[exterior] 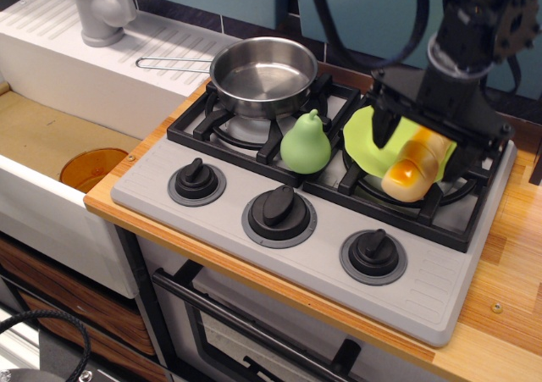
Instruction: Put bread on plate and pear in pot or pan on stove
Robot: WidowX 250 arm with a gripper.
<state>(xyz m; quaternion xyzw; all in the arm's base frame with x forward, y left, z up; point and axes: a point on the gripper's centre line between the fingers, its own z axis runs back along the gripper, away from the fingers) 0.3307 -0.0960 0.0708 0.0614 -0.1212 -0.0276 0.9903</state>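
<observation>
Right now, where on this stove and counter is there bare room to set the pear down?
The pan is bare inside. Grey panel strips lie open between the knobs and along the front edge, as does the wooden counter to the right. It is crowded at the right burner: plate, bread and end effector overlap, with the pear close beside.

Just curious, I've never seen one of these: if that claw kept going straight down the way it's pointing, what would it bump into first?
Most likely the bread, which sits right under the gripper on the plate. Depth is hard to judge here.
</observation>
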